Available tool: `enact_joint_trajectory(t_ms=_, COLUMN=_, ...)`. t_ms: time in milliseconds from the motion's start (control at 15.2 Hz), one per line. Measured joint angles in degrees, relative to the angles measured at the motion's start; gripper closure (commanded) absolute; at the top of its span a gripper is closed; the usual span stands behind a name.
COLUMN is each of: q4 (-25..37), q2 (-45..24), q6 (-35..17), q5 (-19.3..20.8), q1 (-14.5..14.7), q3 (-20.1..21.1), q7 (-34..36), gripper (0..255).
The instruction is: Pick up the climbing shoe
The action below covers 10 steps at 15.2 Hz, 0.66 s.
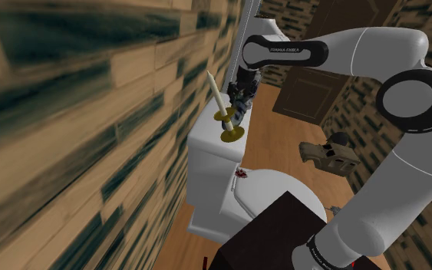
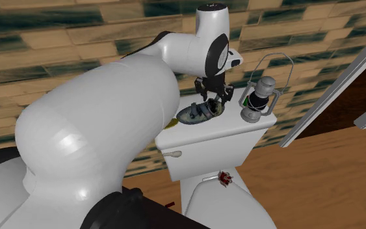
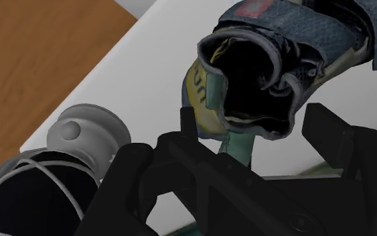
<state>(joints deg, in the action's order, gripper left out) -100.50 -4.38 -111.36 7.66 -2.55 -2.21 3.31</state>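
Gripper, fingers apart: I see them astride the heel opening of the shoe, which lies just beneath on the tank; whether they touch it I cannot tell. One shoe; one lantern beside the gripper; one candle on the opposite side.

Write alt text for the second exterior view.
A black tool hangs just over a grey-blue climbing shoe lying on a white toilet tank, with a lantern beside it. The robot's bulky white arm looms in the left foreground, against a wood-patterned wall.
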Motion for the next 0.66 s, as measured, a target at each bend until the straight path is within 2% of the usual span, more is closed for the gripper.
enact_joint_trajectory(t_ms=660, q4=7.33, q2=-0.07, q6=7.22, q5=-0.26, q1=0.15, q3=0.13, q7=-0.71, gripper=255)
